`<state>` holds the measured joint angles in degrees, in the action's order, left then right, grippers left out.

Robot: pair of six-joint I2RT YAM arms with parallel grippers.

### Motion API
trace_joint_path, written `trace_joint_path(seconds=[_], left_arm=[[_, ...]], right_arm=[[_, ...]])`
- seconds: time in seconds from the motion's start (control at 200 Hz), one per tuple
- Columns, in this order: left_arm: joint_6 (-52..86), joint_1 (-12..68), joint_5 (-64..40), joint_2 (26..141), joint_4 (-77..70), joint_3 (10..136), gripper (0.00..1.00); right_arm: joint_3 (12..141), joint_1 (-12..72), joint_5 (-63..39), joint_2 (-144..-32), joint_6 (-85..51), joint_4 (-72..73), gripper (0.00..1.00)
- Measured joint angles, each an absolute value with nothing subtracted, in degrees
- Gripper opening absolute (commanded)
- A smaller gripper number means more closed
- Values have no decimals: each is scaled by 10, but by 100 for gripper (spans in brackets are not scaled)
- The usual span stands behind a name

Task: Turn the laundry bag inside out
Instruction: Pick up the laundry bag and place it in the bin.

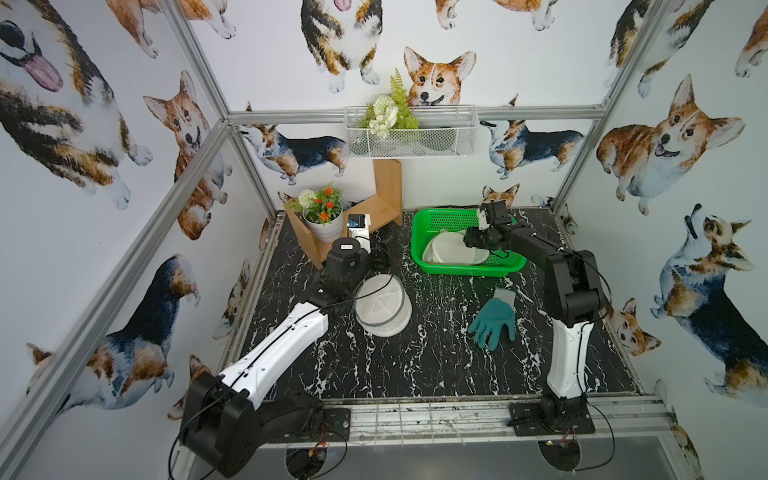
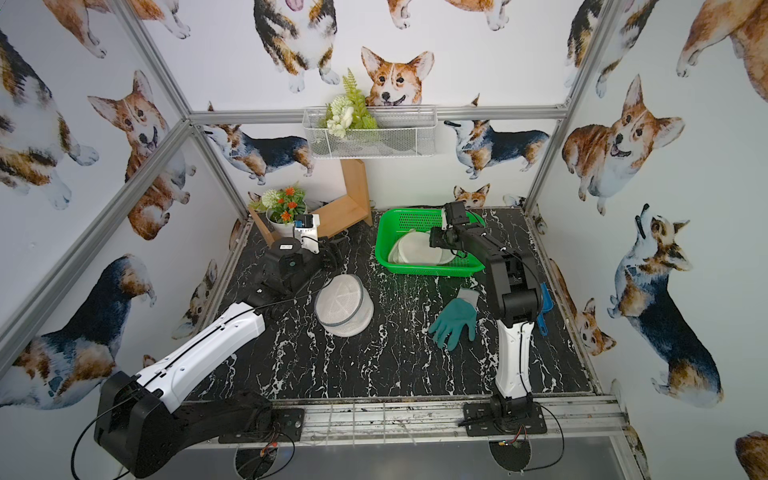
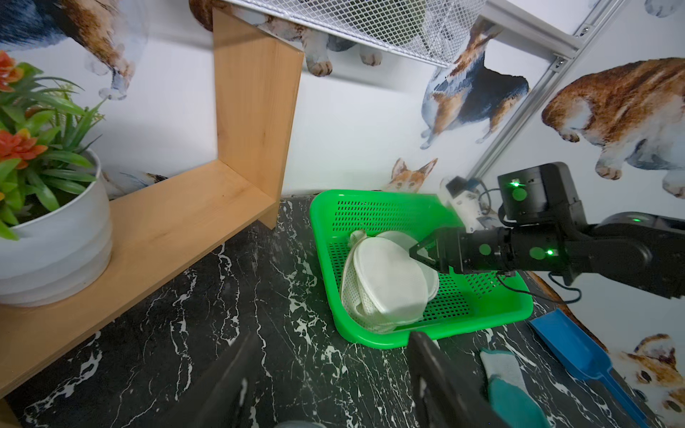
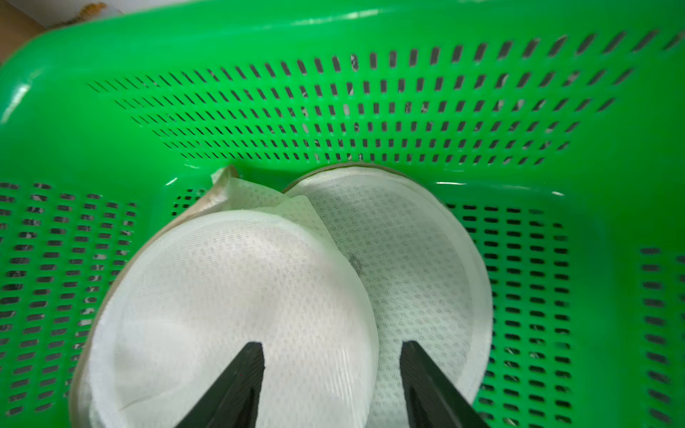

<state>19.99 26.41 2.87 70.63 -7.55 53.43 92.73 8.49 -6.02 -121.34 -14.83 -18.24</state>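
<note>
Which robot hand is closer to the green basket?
Right. The right gripper hangs over the green basket, fingers open above the white mesh bags inside. The left gripper sits outside it, over the table near the wooden shelf.

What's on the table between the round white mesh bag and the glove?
Nothing. Between the mesh bag and the glove there is only bare black marbled table, as both top views show.
</note>
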Motion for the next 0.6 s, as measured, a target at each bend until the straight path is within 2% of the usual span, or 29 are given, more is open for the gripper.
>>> trace_joint_path(seconds=[0.06,0.28,0.365,0.5,0.601], left_arm=[[202,268,31,715,-75,542,68],[202,275,43,741,-77,566,68],[203,276,44,748,-77,569,68],[203,277,44,755,-78,572,67],[203,277,44,759,-78,574,67]], right_arm=[[941,84,-60,-1232,-148,-187,60],[958,81,-57,-1258,-147,-198,59],[956,80,-50,-1259,-147,-198,55],[948,78,-63,-1265,-149,-199,40],[948,77,-77,-1268,-152,-199,23]])
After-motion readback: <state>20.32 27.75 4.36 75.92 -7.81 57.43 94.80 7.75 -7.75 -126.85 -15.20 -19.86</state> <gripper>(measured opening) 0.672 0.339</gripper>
